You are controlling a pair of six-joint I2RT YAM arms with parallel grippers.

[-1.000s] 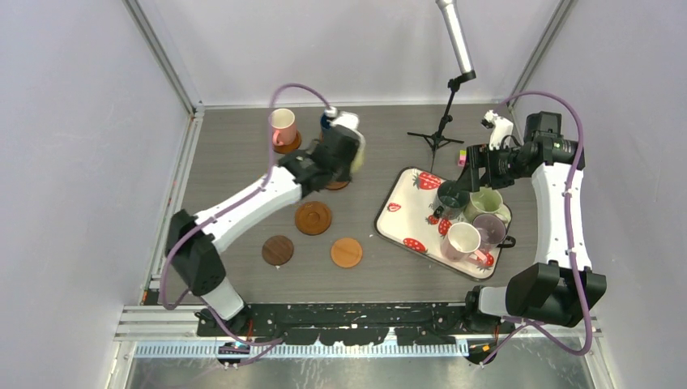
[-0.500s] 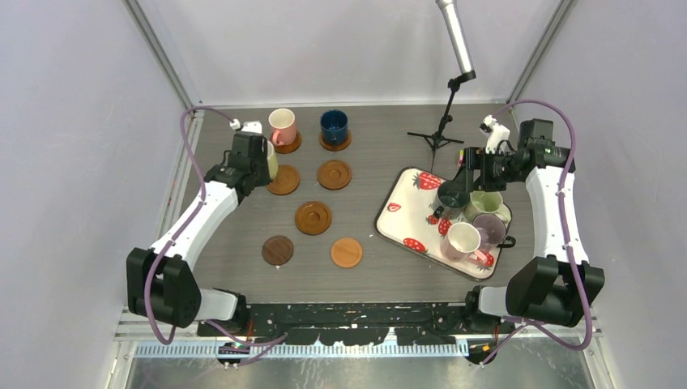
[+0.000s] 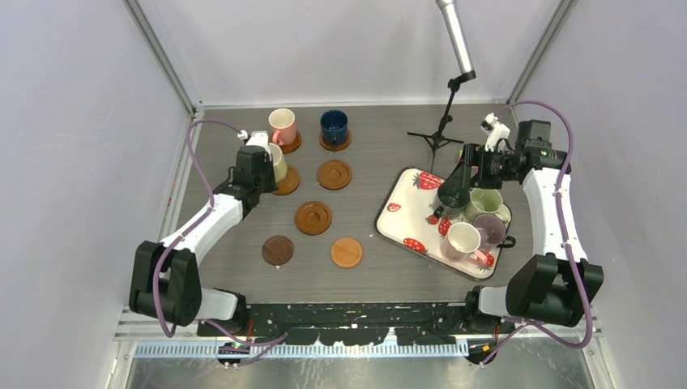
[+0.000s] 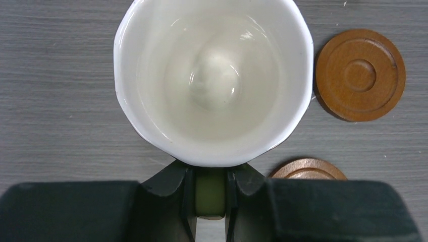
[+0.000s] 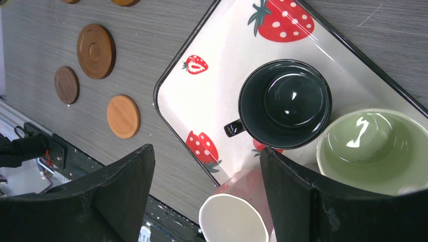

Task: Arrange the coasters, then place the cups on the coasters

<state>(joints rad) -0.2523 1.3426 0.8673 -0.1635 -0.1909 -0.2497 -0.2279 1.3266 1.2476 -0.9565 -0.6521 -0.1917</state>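
One yellow cup (image 4: pixel 212 75), handle (image 4: pixel 210 197) clamped in my left pincer (image 4: pixel 210 175), clear only from its wrist camera, right pincer (image 5: pixel 204 157) wide open over tray (image 5: pixel 222 65).

Tray (image 3: pixel 401 215) right of coasters (image 3: pixel 313 217); four cups (image 3: pixel 484 203) on tray.

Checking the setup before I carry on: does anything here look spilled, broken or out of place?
Nothing spilled or broken. The strawberry tray lies skewed to the table edges, its four cups crowded at one end. The left end effector holds the pale yellow cup upright by its handle.
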